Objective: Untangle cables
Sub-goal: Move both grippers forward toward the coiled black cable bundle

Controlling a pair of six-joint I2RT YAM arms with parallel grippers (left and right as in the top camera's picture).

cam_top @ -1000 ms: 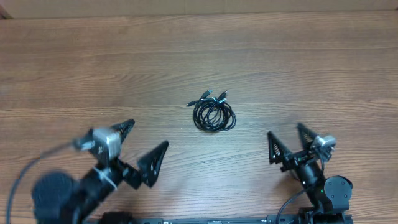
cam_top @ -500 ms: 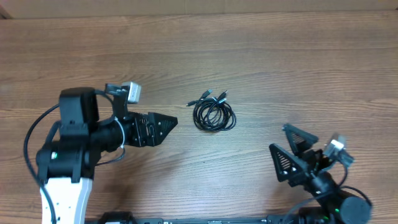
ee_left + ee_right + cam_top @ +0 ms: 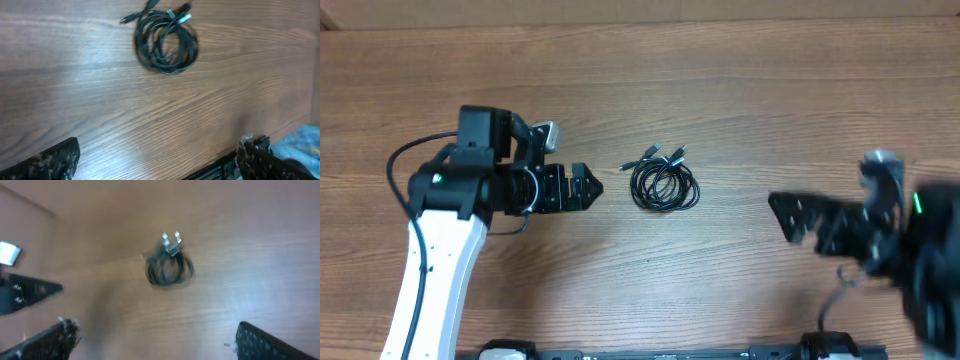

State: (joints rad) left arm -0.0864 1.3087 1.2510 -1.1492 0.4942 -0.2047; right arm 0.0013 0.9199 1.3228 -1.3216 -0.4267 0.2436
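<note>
- The approach is judged to be the step in hand: the cable bundle [image 3: 665, 183] lies coiled and untouched on the counter [image 3: 740, 90], just ahead of the left claw [image 3: 592, 188] and well ahead of the right claw [image 3: 784, 215].
- Both claws are shown spread wide in the wrist views, and nothing is held.
- Next, a descent onto one loose plug end is called for, while the coil is pinned by the other claw.
- Compared with the earlier frames, the left arm has been swung down to face the bundle, the right arm has been raised and is blurred, and the bundle is unmoved.
</note>
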